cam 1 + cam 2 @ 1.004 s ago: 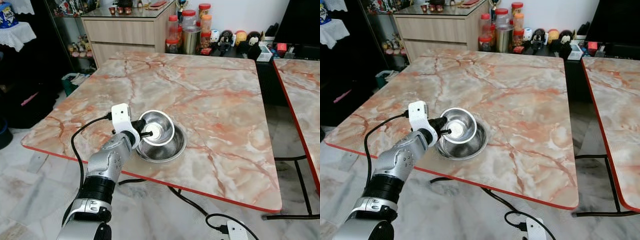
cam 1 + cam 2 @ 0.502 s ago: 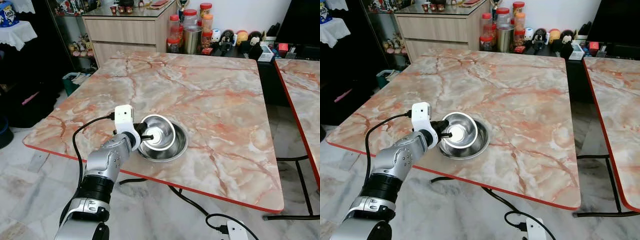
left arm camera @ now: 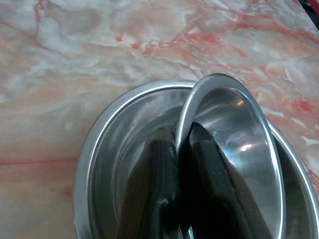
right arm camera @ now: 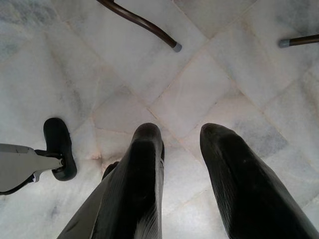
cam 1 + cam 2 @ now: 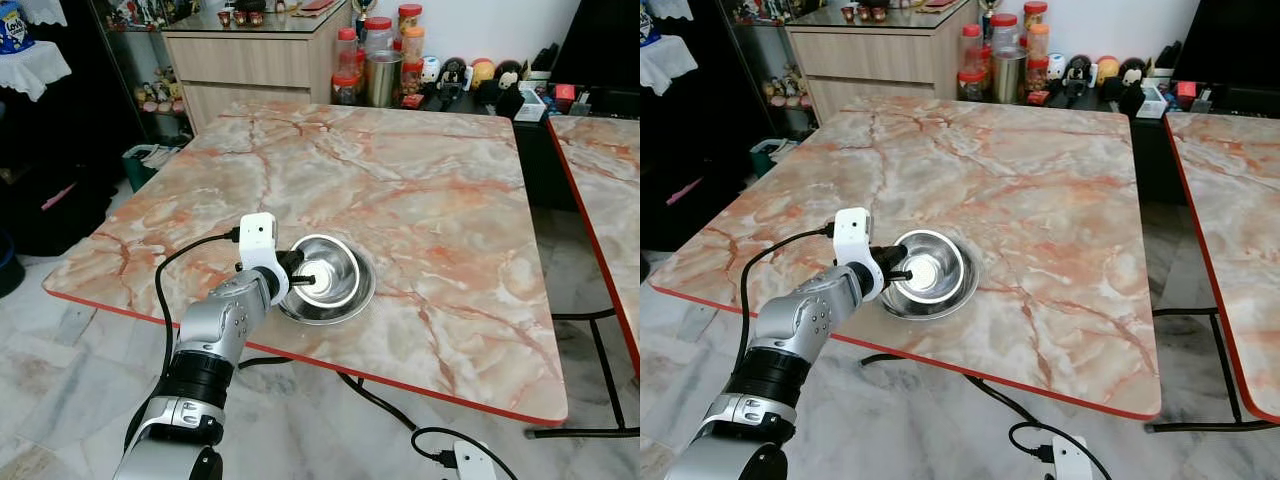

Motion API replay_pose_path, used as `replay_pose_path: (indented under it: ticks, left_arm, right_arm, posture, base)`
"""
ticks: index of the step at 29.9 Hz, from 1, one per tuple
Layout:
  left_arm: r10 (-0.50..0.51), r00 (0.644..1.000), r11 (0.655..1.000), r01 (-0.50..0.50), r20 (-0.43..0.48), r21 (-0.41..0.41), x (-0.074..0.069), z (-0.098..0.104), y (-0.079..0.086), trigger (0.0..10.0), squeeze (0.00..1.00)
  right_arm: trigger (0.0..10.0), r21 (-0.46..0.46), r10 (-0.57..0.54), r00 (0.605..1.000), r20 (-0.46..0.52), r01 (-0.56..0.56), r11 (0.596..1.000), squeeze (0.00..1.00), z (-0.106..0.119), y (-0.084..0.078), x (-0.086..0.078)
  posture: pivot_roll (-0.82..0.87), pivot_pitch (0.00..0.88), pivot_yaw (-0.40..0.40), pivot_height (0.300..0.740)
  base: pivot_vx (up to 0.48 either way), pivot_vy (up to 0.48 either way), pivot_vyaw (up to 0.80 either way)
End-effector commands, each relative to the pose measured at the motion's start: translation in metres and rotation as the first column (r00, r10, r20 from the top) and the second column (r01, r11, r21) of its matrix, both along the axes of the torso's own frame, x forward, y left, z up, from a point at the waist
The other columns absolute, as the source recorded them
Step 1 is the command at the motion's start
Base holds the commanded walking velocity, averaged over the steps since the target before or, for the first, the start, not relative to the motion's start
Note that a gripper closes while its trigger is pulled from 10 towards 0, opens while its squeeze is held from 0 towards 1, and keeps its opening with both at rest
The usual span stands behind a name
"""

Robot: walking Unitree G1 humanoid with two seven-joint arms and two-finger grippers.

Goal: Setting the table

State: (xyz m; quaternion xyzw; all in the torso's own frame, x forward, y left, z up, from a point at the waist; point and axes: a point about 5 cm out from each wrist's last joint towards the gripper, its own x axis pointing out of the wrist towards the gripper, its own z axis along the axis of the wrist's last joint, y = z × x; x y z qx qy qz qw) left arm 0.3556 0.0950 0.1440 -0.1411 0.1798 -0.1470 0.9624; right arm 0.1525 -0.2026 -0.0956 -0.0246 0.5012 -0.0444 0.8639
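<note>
The left pincer point(image 5: 300, 279) is pinched shut on the rim of the small steel bowl point(image 5: 335, 270), tilted inside the large steel bowl point(image 5: 355, 300) at the table's point(image 5: 420, 190) near edge. Both bowls remain stacked; no places look laid.
</note>
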Motion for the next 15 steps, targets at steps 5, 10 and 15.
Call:
replay_pose_path:
  ticks: [5,10,15]
  left_arm:
    - [0.009,1.0,1.0,-0.009,-0.008,0.025,0.0014,0.0015,0.0032,10.0,0.0]
    - [0.005,1.0,0.999,-0.005,-0.01,0.031,0.0007,0.0009,0.0025,10.0,0.26]
    - [0.002,1.0,0.999,-0.002,-0.01,0.033,0.0006,0.0005,0.002,10.0,0.22]
  right_arm:
    - [10.0,0.005,0.008,1.0,-0.002,-0.008,1.0,0.0,-0.0002,0.0031,0.001]
    - [10.0,0.004,0.009,1.0,-0.002,-0.009,1.0,0.0,-0.0002,0.0029,0.0009]
    - [10.0,0.003,0.009,1.0,-0.003,-0.009,1.0,0.0,-0.0002,0.0028,0.0009]
  posture:
    - [-0.01,0.02,0.054,0.74]
    - [-0.01,0.021,0.053,0.74]
    - [-0.01,0.021,0.052,0.74]
  base:
    - [0.0,0.0,0.0]
    - [0.0,0.0,0.0]
    - [0.0,0.0,0.0]
